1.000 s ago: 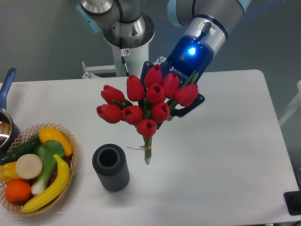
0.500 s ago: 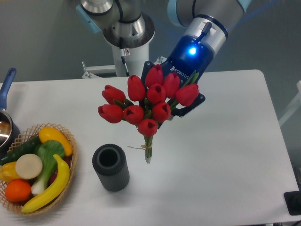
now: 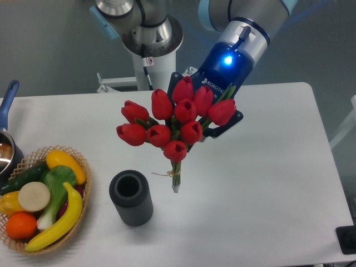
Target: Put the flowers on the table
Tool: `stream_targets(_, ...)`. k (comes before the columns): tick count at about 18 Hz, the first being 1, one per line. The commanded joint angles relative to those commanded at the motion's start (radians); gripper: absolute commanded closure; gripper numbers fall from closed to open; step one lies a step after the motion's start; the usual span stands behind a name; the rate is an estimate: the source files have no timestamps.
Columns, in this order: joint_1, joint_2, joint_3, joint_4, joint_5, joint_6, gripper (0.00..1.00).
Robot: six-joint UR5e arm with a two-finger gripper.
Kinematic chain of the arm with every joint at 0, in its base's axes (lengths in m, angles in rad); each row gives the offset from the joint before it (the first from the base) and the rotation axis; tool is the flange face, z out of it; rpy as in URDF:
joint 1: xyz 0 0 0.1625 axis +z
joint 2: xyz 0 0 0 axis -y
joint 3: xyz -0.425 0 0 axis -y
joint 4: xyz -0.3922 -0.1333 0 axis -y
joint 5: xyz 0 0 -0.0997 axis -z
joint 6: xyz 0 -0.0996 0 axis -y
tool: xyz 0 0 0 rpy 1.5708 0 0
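Above the white table [image 3: 267,167], blue jaws grip the flowers [image 3: 177,123] beside a vase [image 3: 131,197].

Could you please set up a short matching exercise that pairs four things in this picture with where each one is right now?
Things:
1. flowers
2. vase
3. basket
4. gripper

Places:
A. at the table's left edge, full of fruit and vegetables
B. upright on the tabletop, empty
C. held above the tabletop, stems pointing down
D. behind the red blooms, mostly hidden

Pairs: 1-C, 2-B, 3-A, 4-D
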Motion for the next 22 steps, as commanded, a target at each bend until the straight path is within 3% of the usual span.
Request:
stream_targets(7,0.026,-0.002,-0.012,0.002,0.027,0.024,0.52)
stream_targets(17,0.032,0.054,-0.066,0.000,0.377,0.089,0.53)
stream_targets(20,0.026,0.077,-0.127,0.000,0.546,0.162,0.52)
stream_targets(22,0.025,0.083,-0.172,0.000,0.590,0.201,0.52)
